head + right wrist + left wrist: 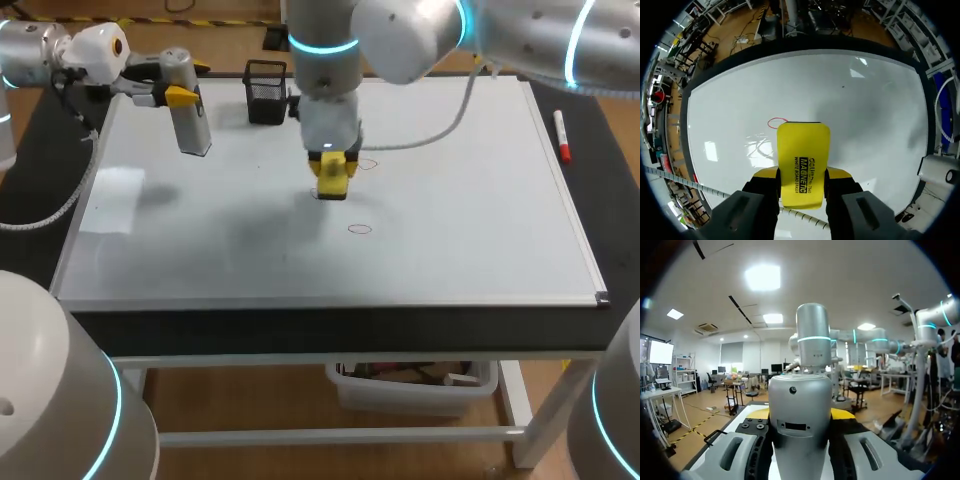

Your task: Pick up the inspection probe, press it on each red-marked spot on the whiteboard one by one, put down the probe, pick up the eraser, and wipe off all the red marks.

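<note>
Whiteboard [470,240]: eraser [333,172] central, probe [188,115] near edge.

The table [300,335] has a dark top on a white frame [530,410] of legs and crossbars. Under the table, behind its front crossbar, sits a pale plastic bin [400,392] holding mixed items, with a wood-toned floor [250,400] below it. Beyond the table's far edge, black-and-yellow tape [215,22] runs across that floor.
</note>
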Robot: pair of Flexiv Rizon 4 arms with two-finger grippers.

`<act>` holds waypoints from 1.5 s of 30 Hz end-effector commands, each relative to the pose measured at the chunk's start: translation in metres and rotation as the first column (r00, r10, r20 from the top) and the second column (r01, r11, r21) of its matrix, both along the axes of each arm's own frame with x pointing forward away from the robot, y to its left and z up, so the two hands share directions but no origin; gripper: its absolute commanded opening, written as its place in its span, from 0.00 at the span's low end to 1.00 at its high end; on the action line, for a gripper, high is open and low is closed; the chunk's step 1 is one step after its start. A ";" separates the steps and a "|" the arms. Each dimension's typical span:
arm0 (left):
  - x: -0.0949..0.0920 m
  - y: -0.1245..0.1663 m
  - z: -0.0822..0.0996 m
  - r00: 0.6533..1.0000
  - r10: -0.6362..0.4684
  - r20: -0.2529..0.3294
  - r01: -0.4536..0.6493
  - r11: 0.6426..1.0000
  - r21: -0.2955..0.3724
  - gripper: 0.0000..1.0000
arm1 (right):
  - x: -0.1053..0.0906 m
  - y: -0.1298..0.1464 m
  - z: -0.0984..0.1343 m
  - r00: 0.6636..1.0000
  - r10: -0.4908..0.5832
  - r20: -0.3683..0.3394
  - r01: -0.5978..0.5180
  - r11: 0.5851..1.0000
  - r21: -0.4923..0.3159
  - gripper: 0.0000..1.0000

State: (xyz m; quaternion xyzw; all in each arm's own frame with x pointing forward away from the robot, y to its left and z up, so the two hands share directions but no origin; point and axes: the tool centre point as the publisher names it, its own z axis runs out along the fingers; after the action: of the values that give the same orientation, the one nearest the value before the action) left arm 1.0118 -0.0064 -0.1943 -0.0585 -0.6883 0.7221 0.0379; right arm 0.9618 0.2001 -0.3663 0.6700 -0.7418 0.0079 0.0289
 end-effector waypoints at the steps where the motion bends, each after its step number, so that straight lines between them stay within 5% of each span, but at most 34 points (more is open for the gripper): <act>1: -0.004 -0.001 0.003 1.000 0.013 0.002 -0.013 1.000 0.004 0.00 | -0.005 0.012 -0.013 1.000 0.023 0.004 -0.023 1.000 -0.009 0.00; 24: -0.004 -0.001 0.003 1.000 0.013 0.002 -0.013 1.000 0.004 0.00 | -0.002 0.037 -0.039 0.993 0.114 -0.003 -0.114 0.993 0.038 0.00; 45: -0.004 -0.001 0.003 1.000 0.013 0.002 -0.013 1.000 0.004 0.00 | 0.002 0.033 -0.057 0.990 0.136 -0.031 -0.135 0.990 0.031 0.00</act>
State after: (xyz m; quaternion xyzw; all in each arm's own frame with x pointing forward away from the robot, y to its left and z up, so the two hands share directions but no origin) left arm 1.0095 -0.0070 -0.1933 -0.0554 -0.6893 0.7215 0.0348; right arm 0.9622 0.2344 -0.4232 0.7185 -0.6948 -0.0120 0.0299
